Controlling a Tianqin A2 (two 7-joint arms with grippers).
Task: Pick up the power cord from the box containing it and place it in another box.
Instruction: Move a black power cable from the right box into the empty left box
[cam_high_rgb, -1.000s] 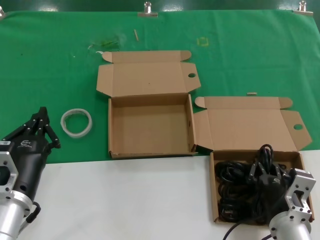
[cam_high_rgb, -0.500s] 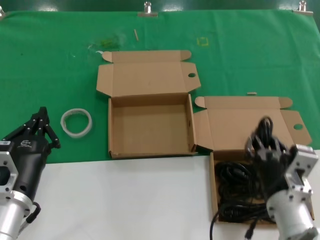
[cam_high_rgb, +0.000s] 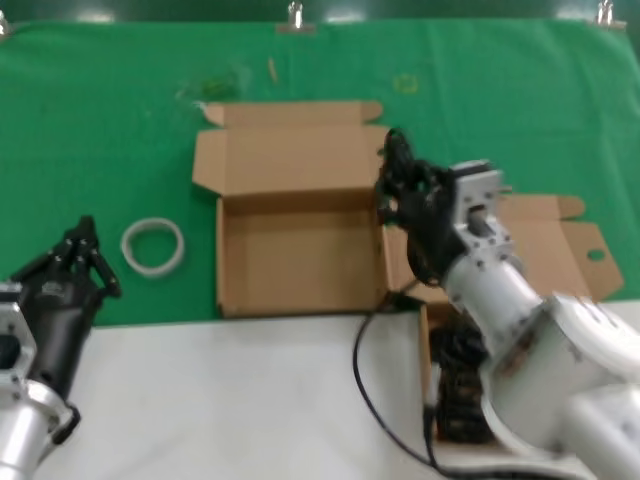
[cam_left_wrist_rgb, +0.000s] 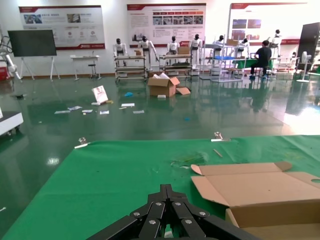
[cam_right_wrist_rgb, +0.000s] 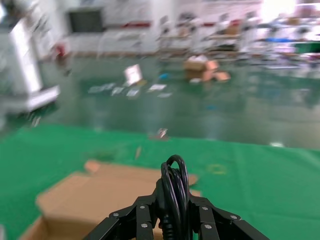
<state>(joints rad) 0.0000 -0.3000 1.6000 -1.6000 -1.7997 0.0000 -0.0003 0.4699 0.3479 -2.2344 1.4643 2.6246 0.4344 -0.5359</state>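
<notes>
Two matte cardboard boxes | right jaws (cam_high_rgb: 400, 190) clench looped black power cord (cam_right_wrist_rgb: 174, 185) | left jaws (cam_high_rgb: 85, 255) pinched together

The right gripper (cam_high_rgb: 400, 190) has carried the power cord (cam_high_rgb: 405, 180) up to another box (cam_high_rgb: 300, 300).

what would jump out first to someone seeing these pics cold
The right pincer stands out first, raised at the right edge of the empty open box and shut on the black power cord, which trails down to the right-hand box still holding cable. The left pincer waits at the left by a white ring.
</notes>
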